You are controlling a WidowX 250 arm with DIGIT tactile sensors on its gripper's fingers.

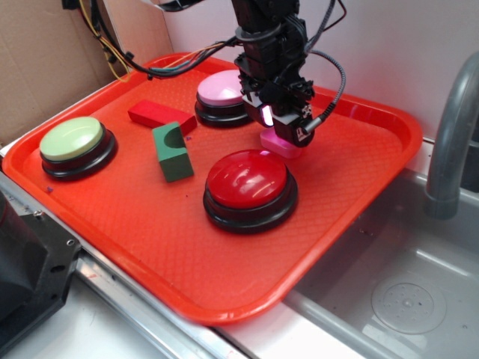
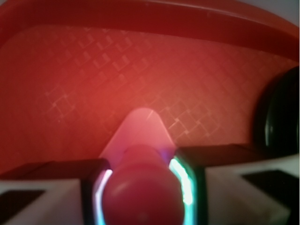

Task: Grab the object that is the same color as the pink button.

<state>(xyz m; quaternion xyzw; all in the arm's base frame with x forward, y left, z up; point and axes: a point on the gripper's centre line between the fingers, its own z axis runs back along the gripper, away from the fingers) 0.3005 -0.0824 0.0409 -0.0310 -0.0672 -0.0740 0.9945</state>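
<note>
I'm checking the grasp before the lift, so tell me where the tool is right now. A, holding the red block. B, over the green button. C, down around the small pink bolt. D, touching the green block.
C: the tool sits low over the pink bolt, and the wrist view shows its post between the two fingers.

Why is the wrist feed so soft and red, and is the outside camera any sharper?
Wrist view: too close for focus, so the pink bolt and the fingers blur; the red tray tints everything. Exterior view: sharper, with glare on the red button and a glow at the gripper.
</note>
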